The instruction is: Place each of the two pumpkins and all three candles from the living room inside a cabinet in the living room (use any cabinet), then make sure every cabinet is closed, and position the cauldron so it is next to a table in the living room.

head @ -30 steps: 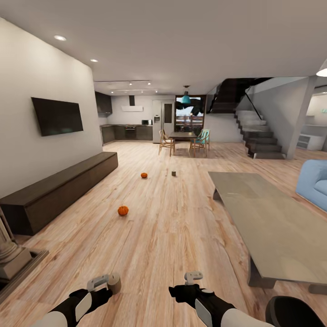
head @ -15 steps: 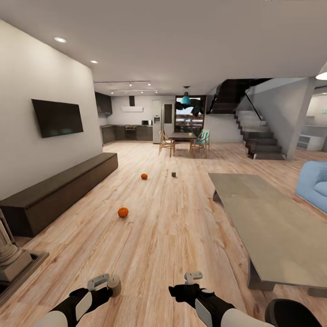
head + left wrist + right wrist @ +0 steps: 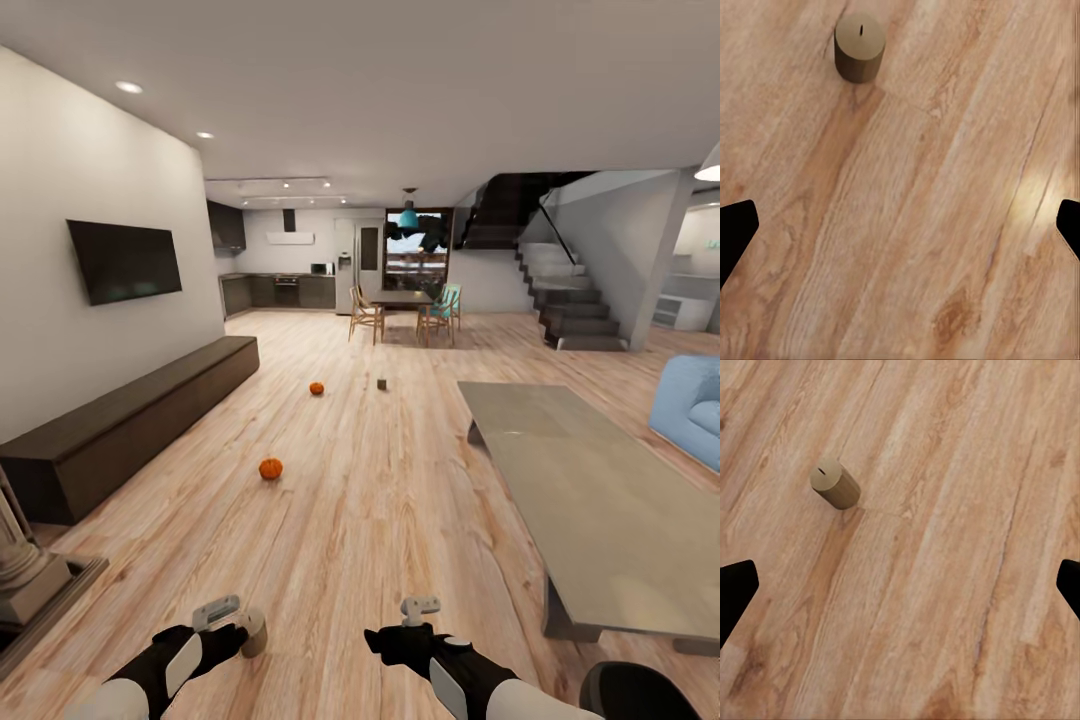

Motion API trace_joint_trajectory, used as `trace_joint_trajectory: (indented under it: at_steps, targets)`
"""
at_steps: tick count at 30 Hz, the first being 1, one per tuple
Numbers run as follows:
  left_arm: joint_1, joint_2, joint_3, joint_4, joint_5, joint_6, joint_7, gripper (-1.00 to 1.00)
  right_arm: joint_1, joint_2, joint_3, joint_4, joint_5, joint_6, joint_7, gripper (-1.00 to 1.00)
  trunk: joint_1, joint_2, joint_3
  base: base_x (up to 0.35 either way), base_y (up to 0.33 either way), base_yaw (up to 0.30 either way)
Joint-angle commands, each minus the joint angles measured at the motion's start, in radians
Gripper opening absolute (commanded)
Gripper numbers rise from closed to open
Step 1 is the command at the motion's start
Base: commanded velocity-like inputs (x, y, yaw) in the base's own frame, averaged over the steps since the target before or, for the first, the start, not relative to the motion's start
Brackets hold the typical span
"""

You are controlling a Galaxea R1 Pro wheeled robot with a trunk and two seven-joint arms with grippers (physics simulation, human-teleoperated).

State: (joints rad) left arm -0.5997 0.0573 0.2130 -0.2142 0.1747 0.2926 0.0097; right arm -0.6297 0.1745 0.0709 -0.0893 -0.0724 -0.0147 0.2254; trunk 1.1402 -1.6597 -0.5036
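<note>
A cream-beige candle (image 3: 859,47) stands upright on the light wood plank floor (image 3: 380,520), just past the left gripper (image 3: 229,621); in the head view its rounded side (image 3: 254,632) shows close against that gripper's far side. The right wrist view shows the same candle (image 3: 835,484) standing alone on the planks, nothing touching it. The left gripper (image 3: 900,225) is spread wide, its two dark fingertips (image 3: 735,229) at opposite margins of its wrist view with bare floor between them. The right gripper (image 3: 418,622) is likewise spread, fingertips (image 3: 736,589) far apart over bare planks.

Farther out on the floor lies the near pumpkin (image 3: 270,468), well apart from the arms, and beyond it the far pumpkin (image 3: 316,388). Near the far pumpkin stands a small dark-looking cylinder (image 3: 382,383), too small to tell whether it is a candle.

The cabinet (image 3: 130,420), a long low dark-brown console, runs along the left wall under the black television (image 3: 124,260); its fronts look shut. On the right a long low grey table (image 3: 600,490) stretches over the floor, with the blue sofa (image 3: 690,410) past its far side. A stone-coloured column base (image 3: 25,560) sits at the near left. A kitchen, a dining table with chairs (image 3: 405,310) and a staircase (image 3: 570,300) fill the back of the room.
</note>
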Motion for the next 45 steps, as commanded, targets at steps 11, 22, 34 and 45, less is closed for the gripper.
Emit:
trace_joint_trajectory:
  at_steps: [11, 22, 34, 45]
  targets:
    - [-0.005, 0.002, -0.001, -0.481, 0.017, 0.483, 0.0, 1.0, -0.001, 0.0, 0.01, 0.006, -0.003, -0.003, 0.003, 1.0, -0.042, 0.077, 0.033, 0.0, 0.0, -0.002]
    - [-0.005, 0.004, -0.003, -0.507, 0.097, 0.553, -0.002, 1.0, -0.013, 0.0, 0.006, -0.435, -0.016, 0.478, -0.008, 1.0, -0.085, 0.154, 0.067, 0.0, 0.0, 0.0]
    - [-0.005, 0.03, -0.001, -0.51, 0.16, 0.568, -0.003, 1.0, -0.013, 0.0, 0.005, -0.525, -0.017, 0.538, -0.011, 1.0, -0.119, 0.217, 0.095, 0.0, 0.0, 0.0]
    - [-0.004, 0.06, -0.005, -0.516, 0.201, 0.583, -0.005, 1.0, -0.013, 0.0, 0.006, -0.527, -0.017, 0.536, -0.008, 1.0, -0.119, 0.217, 0.095, 0.184, 0.0, 0.0]
